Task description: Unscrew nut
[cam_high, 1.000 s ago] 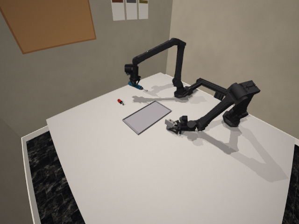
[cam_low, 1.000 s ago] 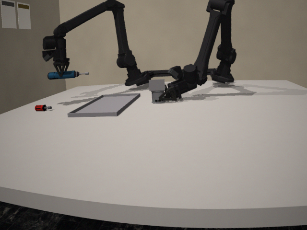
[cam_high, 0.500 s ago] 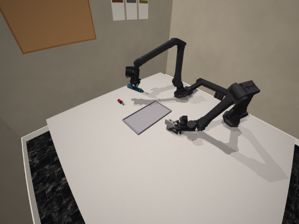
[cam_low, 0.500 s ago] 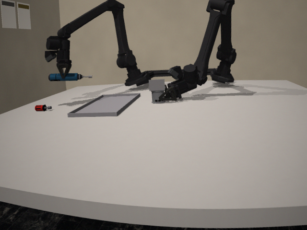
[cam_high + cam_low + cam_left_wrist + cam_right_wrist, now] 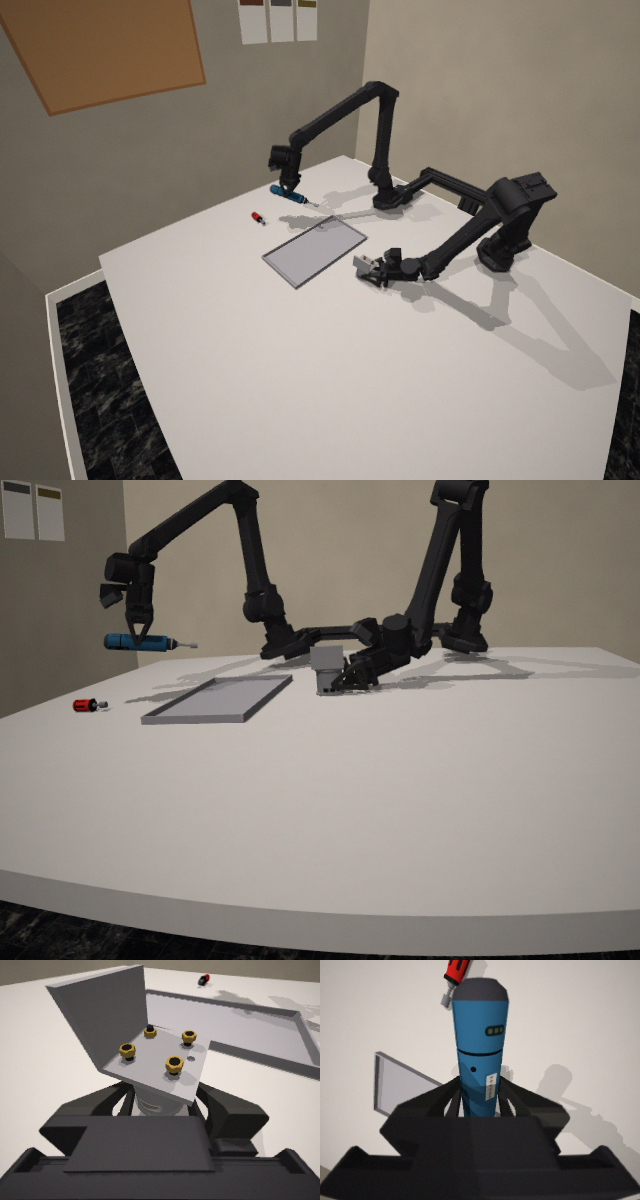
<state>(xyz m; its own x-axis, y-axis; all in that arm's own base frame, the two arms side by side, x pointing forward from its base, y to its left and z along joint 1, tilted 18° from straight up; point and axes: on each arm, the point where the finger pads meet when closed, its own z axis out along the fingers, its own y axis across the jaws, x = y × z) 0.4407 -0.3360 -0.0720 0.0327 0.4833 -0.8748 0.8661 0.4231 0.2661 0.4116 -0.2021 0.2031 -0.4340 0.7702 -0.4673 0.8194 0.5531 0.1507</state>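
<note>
Joint module (image 5: pixel 327 680) (image 5: pixel 159 1102), standing upright on the table (image 5: pixel 320 361) (image 5: pixel 330 790): its barrel is clasped between the jaws of the left gripper (image 5: pixel 360 275) (image 5: pixel 336 685) (image 5: pixel 160 1079), below the bracket (image 5: pixel 361 264) (image 5: pixel 326 657) (image 5: pixel 105 1015). The fingertips are partly hidden beneath the bracket plate. The bracket is in place, its upright wall at 9 to 11 o'clock in the left wrist view. On the plate, the low nut (image 5: pixel 150 1033), at 11 o'clock, is seated with its stud protruding; three raised nuts, at 9 (image 5: pixel 127 1051), 2 (image 5: pixel 189 1037) and 5 o'clock (image 5: pixel 174 1064), sit above the plate.

The right gripper (image 5: pixel 287 193) (image 5: pixel 138 641) (image 5: pixel 479 1080) grasps the electric nut driver (image 5: pixel 289 194) (image 5: pixel 149 642) (image 5: pixel 480 1030) by its blue barrel. The driver is held above the table, well apart from the module, roughly horizontal, its socket pointing to 3 o'clock in the exterior view.

Seen from above, the shallow tray (image 5: pixel 297 286) (image 5: pixel 193 719) (image 5: pixel 225 1006) (image 5: pixel 377 1080) lies between 9 and 10 o'clock of the module, near it; the red-handled tool (image 5: pixel 256 217) (image 5: pixel 84 705) (image 5: pixel 204 979) (image 5: pixel 456 971) lies farther out, at 10 o'clock.

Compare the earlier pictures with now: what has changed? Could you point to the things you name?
The right hand (image 5: pixel 287 193) (image 5: pixel 139 641) (image 5: pixel 479 1080) has carried the blue nut driver (image 5: pixel 295 196) (image 5: pixel 153 643) (image 5: pixel 480 1032) rightward and slightly lower in the exterior view, and nearer the tray (image 5: pixel 280 271) (image 5: pixel 192 719) (image 5: pixel 255 1013) (image 5: pixel 376 1082). Nothing was visibly grasped or released. The left arm, joint module (image 5: pixel 328 680) (image 5: pixel 159 1103), tray and red tool (image 5: pixel 256 217) (image 5: pixel 82 705) (image 5: pixel 204 979) (image 5: pixel 456 970) stayed put.
</note>
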